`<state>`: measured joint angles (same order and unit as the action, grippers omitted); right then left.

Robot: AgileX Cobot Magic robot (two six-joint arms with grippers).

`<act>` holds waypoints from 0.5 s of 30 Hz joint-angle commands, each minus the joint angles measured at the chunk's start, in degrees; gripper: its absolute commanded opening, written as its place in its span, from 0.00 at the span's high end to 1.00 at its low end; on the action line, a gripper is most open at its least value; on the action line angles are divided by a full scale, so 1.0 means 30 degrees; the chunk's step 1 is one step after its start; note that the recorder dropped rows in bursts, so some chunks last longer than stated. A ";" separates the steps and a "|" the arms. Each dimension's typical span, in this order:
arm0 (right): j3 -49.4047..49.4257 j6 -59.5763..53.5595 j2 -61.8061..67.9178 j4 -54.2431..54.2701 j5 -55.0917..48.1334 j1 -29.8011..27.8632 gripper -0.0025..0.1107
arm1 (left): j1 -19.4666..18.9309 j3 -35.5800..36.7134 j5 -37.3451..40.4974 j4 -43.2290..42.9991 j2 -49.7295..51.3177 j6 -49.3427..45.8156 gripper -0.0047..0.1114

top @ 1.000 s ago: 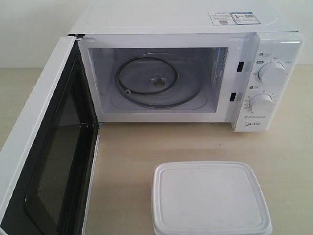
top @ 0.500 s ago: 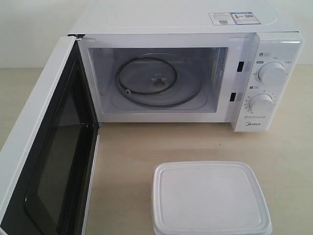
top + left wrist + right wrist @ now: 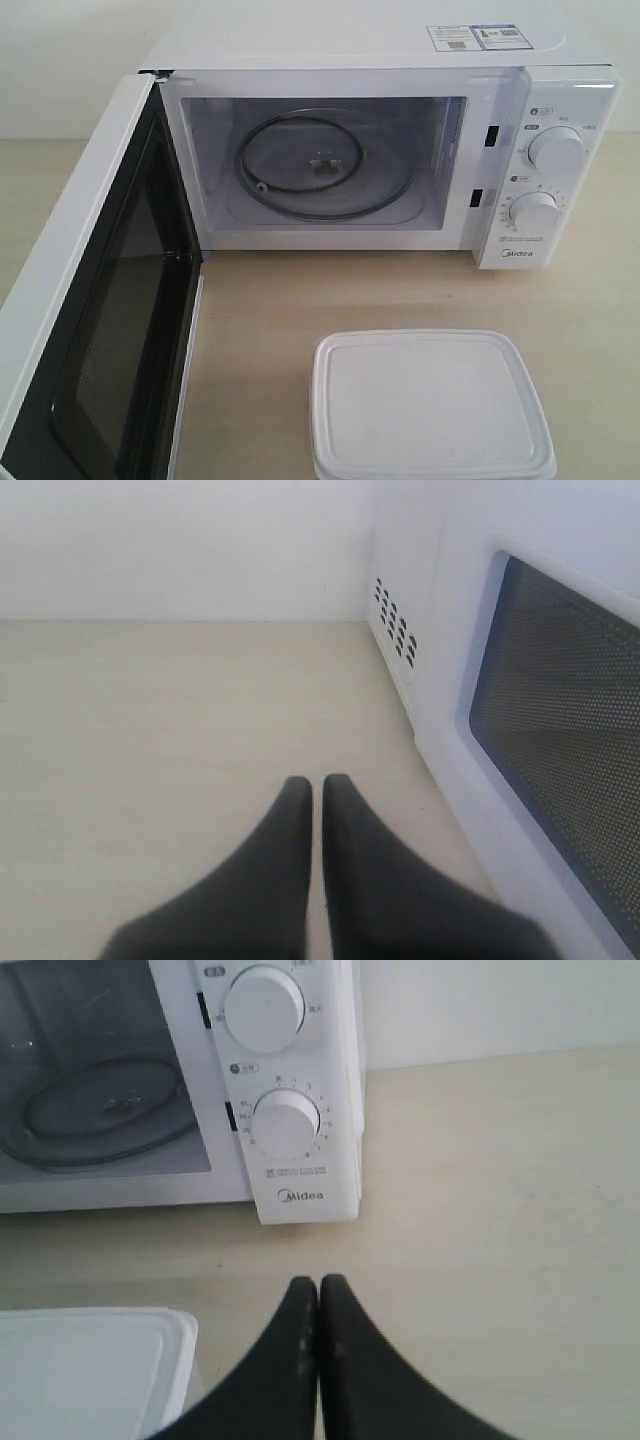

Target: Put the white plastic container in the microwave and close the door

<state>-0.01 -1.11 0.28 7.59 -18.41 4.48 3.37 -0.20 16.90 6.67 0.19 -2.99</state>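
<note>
Pale wooden tabletop (image 3: 260,330) filled the foreground. Nearest the exterior camera lay the white plastic container (image 3: 430,405), lid on, flat on the table in front of the microwave (image 3: 350,45) and right of centre; its near edge was cut off by the frame. Bare table separated it from the cavity mouth. The door (image 3: 70,300) stood swung wide on the left, black inner frame facing the cavity, its lower part cropped and its handle out of sight. Neither arm appeared in the exterior view. Right gripper (image 3: 318,1282) was closed on nothing, fingers pressed together, hovering over bare table just beside the container's corner (image 3: 90,1360), pointing toward the dial panel. Left gripper (image 3: 316,782) was also closed and empty, over open table beside the door's outer face and its dark mesh window (image 3: 560,740). Farther back, the glass turntable (image 3: 325,165) sat bare in the open cavity; two dials (image 3: 557,150) were on the right panel, markings too small to read. Stickers (image 3: 478,37) on top were illegible.
</note>
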 commanded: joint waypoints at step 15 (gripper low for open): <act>0.0004 -0.1518 -0.0093 -0.0148 1.0310 0.0019 0.98 | -0.0041 0.0067 0.0020 0.0137 -0.0062 -0.0005 0.92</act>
<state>-0.01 -4.49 0.28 7.59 8.08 4.48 3.37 -0.20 16.90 6.67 0.19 -2.99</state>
